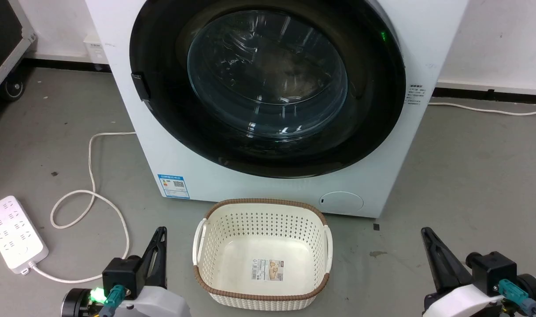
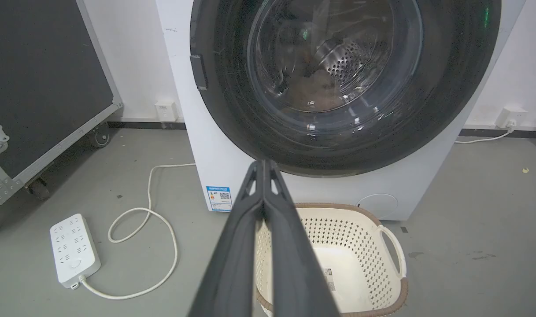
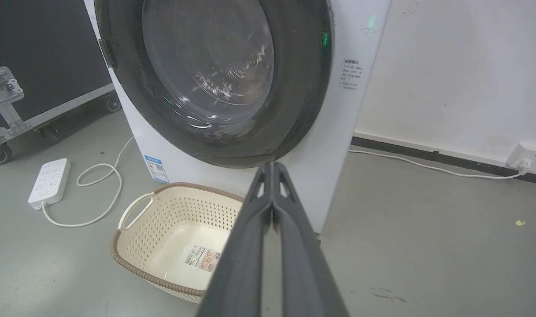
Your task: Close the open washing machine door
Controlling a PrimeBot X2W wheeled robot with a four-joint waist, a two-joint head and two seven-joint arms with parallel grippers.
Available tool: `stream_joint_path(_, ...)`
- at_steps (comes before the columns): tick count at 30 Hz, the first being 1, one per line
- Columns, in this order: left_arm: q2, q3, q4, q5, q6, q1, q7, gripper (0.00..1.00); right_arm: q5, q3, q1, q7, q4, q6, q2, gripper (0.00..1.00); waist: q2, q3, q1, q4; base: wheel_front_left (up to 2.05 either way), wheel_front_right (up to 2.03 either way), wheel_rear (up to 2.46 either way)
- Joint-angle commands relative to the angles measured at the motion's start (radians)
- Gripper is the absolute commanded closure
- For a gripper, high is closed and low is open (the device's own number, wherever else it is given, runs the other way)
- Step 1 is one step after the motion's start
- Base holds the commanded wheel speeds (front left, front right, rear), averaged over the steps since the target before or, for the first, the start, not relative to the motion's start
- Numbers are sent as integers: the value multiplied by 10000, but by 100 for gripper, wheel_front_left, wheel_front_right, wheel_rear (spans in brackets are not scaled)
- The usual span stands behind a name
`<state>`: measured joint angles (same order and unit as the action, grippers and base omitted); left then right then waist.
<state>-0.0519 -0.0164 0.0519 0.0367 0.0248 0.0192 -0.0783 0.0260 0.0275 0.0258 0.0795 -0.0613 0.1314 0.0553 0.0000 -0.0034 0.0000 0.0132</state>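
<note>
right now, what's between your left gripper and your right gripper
An empty cream basket on the floor, seen in the head view between left gripper and right gripper.

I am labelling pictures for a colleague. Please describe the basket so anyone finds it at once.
Find the white washing machine. On the grey floor just before it stands a cream perforated basket. Its brown woven rim sets it apart from the flat white power strip to its left.
</note>
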Motion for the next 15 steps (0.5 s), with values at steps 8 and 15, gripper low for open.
stream_joint_path(8,10,64,-177,-141,-97,-146,237,100,-107,-84,-191,-246,215,-6,-40,100,0,9,0,-34,0,0,0)
stream_joint_path(15,11,90,-267,-200,-137,-158,380,100,-147,-134,-208,-390,320,-6,-43,100,0,15,0,-60,0,0,0)
